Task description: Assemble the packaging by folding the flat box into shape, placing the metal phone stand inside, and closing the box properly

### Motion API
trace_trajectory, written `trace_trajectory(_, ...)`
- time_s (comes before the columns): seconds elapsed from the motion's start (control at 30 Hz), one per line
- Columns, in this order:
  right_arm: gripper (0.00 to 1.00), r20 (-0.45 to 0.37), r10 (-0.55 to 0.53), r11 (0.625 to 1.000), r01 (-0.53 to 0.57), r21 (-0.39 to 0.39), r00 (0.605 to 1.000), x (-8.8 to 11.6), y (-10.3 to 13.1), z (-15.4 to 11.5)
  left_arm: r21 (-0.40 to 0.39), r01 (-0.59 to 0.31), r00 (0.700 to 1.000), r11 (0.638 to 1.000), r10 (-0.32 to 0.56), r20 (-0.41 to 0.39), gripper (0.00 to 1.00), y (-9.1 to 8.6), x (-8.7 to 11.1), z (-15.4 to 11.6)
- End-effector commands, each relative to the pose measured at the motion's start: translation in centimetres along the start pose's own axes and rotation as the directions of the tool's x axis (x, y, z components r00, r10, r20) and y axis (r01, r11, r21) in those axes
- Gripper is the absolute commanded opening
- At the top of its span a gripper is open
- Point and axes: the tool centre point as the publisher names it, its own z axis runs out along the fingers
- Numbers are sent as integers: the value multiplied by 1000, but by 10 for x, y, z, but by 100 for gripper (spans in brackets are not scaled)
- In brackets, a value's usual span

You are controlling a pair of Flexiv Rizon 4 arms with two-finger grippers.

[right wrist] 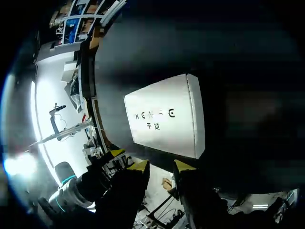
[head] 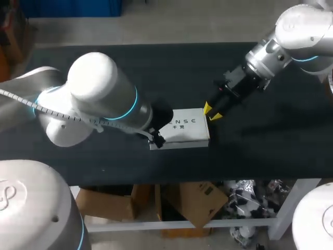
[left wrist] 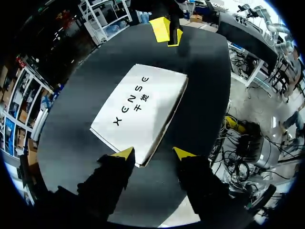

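A closed white box (head: 182,127) with dark lettering on its lid lies on the black table; its inside is hidden. My left gripper (left wrist: 153,153) stands open just over the box's (left wrist: 140,112) near left corner, which shows between the yellow tips, and beside the gripper's dark fingers in the head view. At the box's far right corner my right gripper (head: 212,111) is open with a narrow gap and nothing in it. In the right wrist view the gripper (right wrist: 162,165) sits just off the box's (right wrist: 164,121) edge. My right gripper (left wrist: 167,29) also shows beyond the box in the left wrist view.
The black table top (head: 260,146) stretches bare to the right of the box and behind it. Its front edge (head: 218,179) runs close below the box. My bulky left arm (head: 93,104) covers the table's left middle.
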Motion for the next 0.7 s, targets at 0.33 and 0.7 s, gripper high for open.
trace_trajectory(0.33,100,-42,-462,873,445,-199,886,2,-25,-71,-172,239,968,956,-249,-38,100,1,25,-31)
trace_trajectory(0.7,100,147,-640,646,632,-428,754,-17,-40,-112,-316,401,905,860,-425,-9,100,3,50,-30)
